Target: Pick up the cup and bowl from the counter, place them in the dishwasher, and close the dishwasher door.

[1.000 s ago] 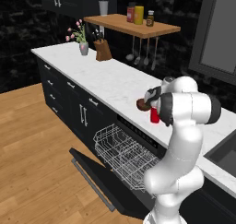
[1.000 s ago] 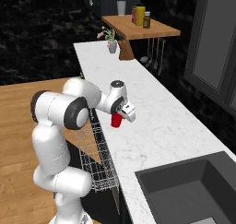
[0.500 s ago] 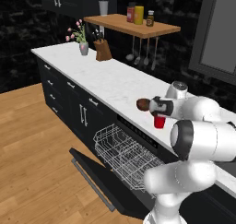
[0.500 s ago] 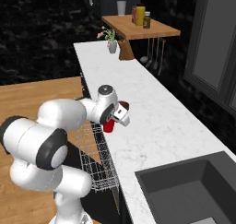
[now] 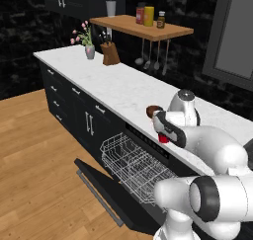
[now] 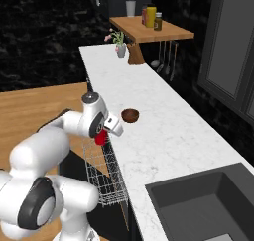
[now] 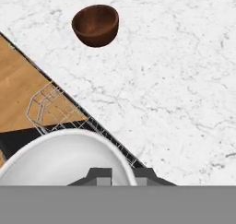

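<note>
The gripper (image 6: 105, 134) holds the red cup (image 6: 101, 137); the jaws are clamped on the cup at its rim. In the right base view the cup hangs at the front edge of the surface (image 6: 168, 136), above the white wire rack (image 6: 101, 178). In the left base view the red of the cup (image 5: 163, 138) shows just below the gripper (image 5: 165, 130). In the hand view the white inside and rim of the cup (image 7: 64, 156) sit at 6 o'clock.

The dark brown bowl (image 6: 130, 115) rests upright on the surface, near the gripper and apart from it. In the left base view the bowl (image 5: 152, 110) lies at 11 o'clock from the cup. In the hand view the bowl (image 7: 96, 25) lies at 12 o'clock from the cup, on the marble-patterned surface (image 7: 175, 80).

The dishwasher door (image 5: 106, 197) is lowered open, and its bar handle (image 5: 99, 198) runs along the outer edge. The rack (image 5: 133, 167) is drawn out over the door.

A wooden shelf (image 5: 141, 27) on the wall carries bottles (image 5: 148, 16). A knife block (image 5: 110, 56) and a flower vase (image 5: 89, 50) stand at the far end of the surface.
</note>
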Tool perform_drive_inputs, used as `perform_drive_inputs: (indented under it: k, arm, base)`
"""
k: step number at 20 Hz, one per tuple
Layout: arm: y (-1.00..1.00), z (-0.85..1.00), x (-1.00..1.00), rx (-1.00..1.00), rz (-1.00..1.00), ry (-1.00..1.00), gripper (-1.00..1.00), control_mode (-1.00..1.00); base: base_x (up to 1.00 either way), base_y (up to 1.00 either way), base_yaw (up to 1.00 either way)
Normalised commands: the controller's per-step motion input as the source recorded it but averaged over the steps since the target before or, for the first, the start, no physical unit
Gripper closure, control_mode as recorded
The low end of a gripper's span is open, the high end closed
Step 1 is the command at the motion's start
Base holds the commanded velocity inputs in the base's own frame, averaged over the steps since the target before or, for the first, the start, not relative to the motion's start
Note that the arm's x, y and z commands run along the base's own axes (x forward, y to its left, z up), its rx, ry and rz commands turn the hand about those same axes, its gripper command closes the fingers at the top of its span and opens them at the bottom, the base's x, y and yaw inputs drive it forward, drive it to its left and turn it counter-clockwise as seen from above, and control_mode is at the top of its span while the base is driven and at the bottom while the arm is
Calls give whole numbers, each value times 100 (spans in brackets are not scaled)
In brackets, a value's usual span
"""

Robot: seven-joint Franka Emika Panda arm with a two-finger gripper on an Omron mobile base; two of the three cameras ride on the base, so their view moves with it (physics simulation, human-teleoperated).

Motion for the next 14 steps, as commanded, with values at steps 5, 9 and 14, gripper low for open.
perform_drive_inputs:
  k: [5,9,14]
  arm:
    - [65,1,-54,0,0,0,100,-100]
    - [66,0,-44,0,-1,0,100,-100]
    - [50,0,-24,0,-6,0,100,-100]
  base:
    - [0,0,0]
    - [0,0,0]
    - [0,0,0]
